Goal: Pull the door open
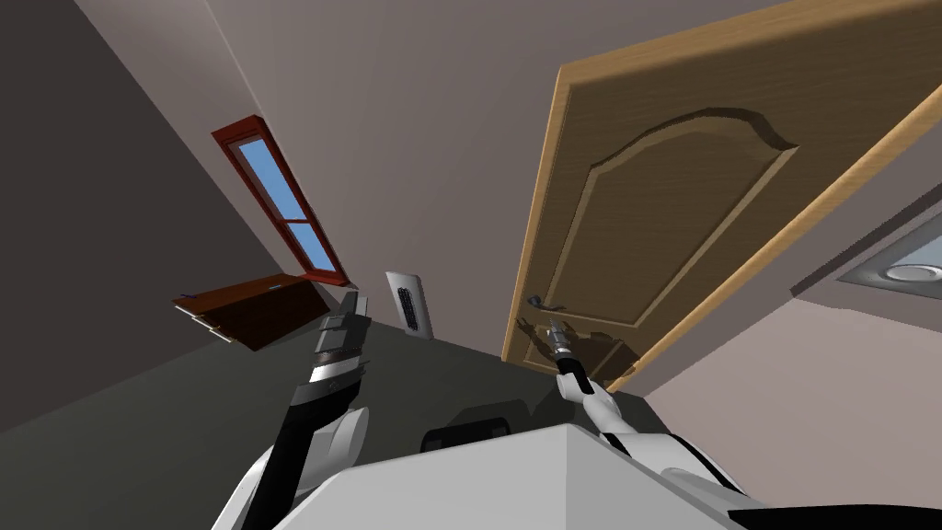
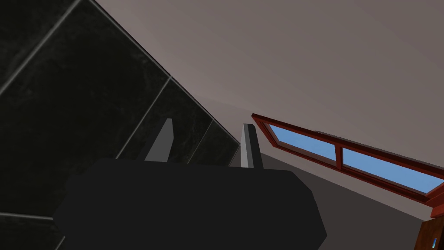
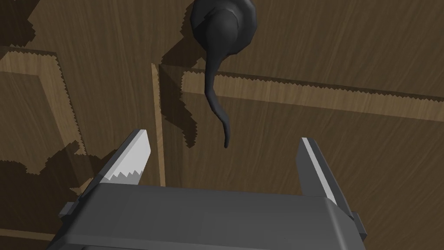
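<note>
Wood-grain door (image 1: 644, 212) has its dark lever handle (image 3: 215, 65) just past my R gripper (image 3: 223, 138), fingers spread & empty, straddling the lever tip to clamp & pull; L gripper (image 2: 209, 124) idles, fingers parted, well left of the handle.

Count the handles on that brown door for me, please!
1. A dark lever handle sits on the wooden door, just ahead of the right gripper, whose open fingers are not touching it. The door's other side is hidden and may have another.
</note>
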